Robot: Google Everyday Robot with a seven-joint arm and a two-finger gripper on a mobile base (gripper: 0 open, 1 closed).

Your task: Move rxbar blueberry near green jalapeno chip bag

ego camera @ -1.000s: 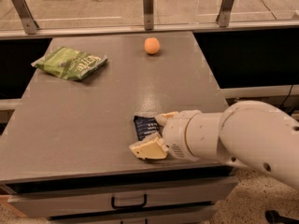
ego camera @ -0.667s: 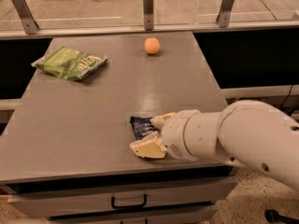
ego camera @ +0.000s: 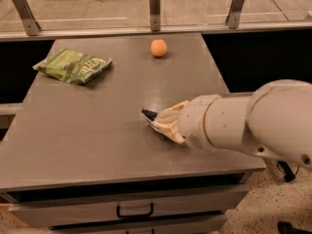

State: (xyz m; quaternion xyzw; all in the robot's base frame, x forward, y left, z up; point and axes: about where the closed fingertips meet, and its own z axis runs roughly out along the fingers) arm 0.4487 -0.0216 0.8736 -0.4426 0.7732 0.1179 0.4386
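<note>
Grey table [ego camera: 87, 130], drawer [ego camera: 134, 206] below, speckled floor [ego camera: 261, 216]

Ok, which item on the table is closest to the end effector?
The small dark navy-blue wrapped bar: only its corner shows past the end effector, which holds it just above the grey table. The crinkly green chip bag and small orange ball lie far back.

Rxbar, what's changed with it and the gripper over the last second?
The gripper has shifted a little up the picture, and the rxbar went with it. Only the bar's dark corner now shows beside the gripper, where more of the wrapper showed before. It was lifted just off the table. The chip bag and orange ball stayed put.
</note>
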